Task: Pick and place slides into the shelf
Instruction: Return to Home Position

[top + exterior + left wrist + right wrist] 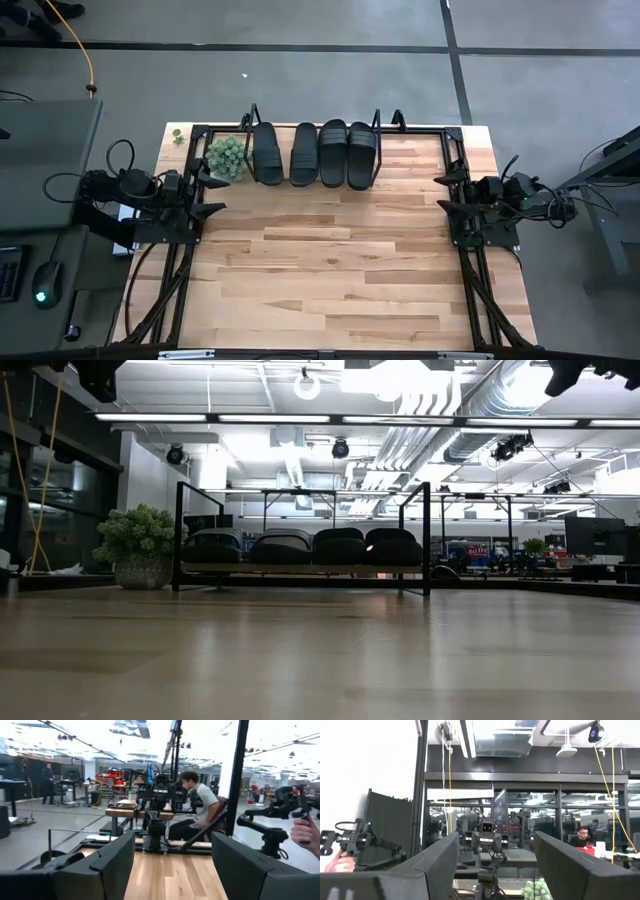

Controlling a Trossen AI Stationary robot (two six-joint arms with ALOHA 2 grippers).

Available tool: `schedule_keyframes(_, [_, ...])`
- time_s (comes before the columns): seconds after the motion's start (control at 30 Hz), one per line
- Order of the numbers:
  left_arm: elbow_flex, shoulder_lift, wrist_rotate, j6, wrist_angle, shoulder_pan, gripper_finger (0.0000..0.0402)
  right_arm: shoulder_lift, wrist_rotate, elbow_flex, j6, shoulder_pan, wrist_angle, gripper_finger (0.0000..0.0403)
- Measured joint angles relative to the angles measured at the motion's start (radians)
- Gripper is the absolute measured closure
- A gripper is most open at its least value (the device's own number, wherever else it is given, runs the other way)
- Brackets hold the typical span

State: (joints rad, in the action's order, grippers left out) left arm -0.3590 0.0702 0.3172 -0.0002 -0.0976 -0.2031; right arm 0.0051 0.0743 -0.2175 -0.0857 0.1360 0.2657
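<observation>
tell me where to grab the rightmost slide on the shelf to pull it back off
Likely its near end, reached from the open table side. The rightmost slide lies flat between its neighbour and the wire end frame of the shelf, so its flanks look crowded; that end is free.

The shelf [380, 126] stands at the far edge of the table [340, 270]. Four slides [304, 153] lie side by side on its board, between the two end frames. A potted plant [227, 157] sits just beside the shelf's left end. The left gripper [212, 191] hangs at the table's left edge. The right gripper [443, 193] hangs at the right edge, opposite it and well apart.
</observation>
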Motion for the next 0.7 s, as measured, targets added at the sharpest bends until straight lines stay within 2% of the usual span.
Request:
schedule_keyframes(0.23, [0.054, -0.051, -0.010, -0.027, 0.013, 0.000, 0.0156, 0.000, 0.000, 0.037, 0.032, 0.000, 0.022, 0.0155])
schedule_keyframes(0.43, [0.108, -0.064, -0.078, -0.031, 0.066, 0.000, 0.0156, 0.000, 0.000, 0.079, 0.045, 0.000, 0.077, 0.0155])
schedule_keyframes(0.7, [0.190, -0.064, -0.111, -0.058, 0.177, 0.000, 0.0156, 0.000, 0.000, 0.142, 0.071, 0.000, 0.127, 0.0155])
